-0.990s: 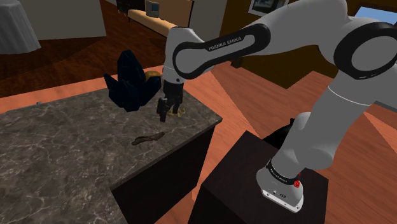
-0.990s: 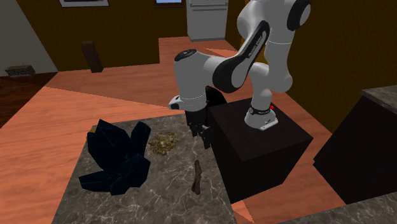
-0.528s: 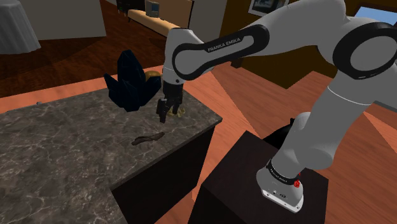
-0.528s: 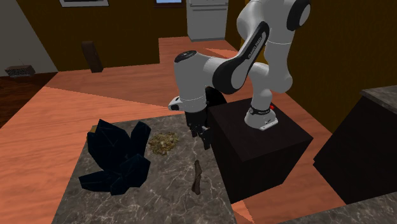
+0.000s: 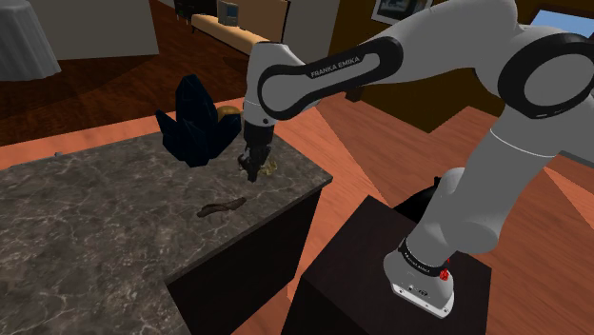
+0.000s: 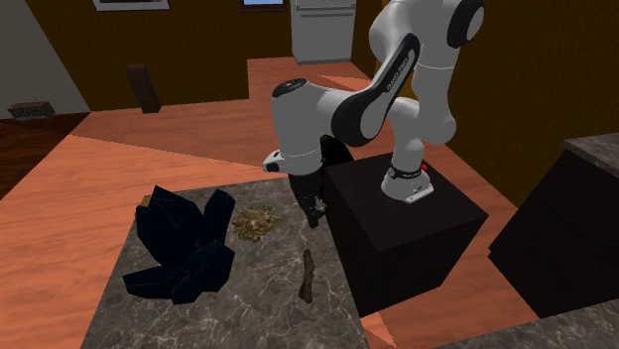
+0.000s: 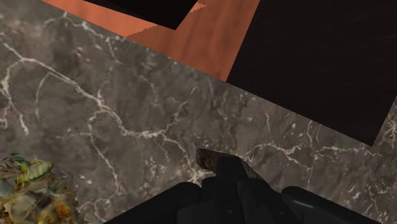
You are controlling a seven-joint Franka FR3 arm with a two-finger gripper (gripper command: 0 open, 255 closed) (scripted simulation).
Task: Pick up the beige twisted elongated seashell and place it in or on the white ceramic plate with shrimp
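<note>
The seashell point(image 5: 221, 206) is a thin, dark brown twisted piece lying flat on the marble counter point(image 5: 86, 219), also seen in the second exterior view point(image 6: 309, 275). The plate of shrimp point(image 6: 255, 222) looks like a yellowish heap near the counter's edge point(image 5: 271, 166); part of it appears in the wrist view point(image 7: 25, 194). My gripper point(image 5: 251, 174) hangs above the counter between plate and shell point(image 6: 313, 218). Its fingers are shut and meet on nothing point(image 7: 226, 167). A brown bit point(image 7: 205, 161) peeks out just past the fingertips.
A large dark blue, crystal-like object point(image 5: 197, 124) stands on the counter beside the plate point(image 6: 184, 243). The dark box stand point(image 6: 407, 238) sits close to the counter's edge. Orange wooden floor point(image 7: 197, 38) lies beyond the counter.
The fingers, apart in the earlier frames, have come together. The arm has stayed nearly in place, and the shell has not moved.
</note>
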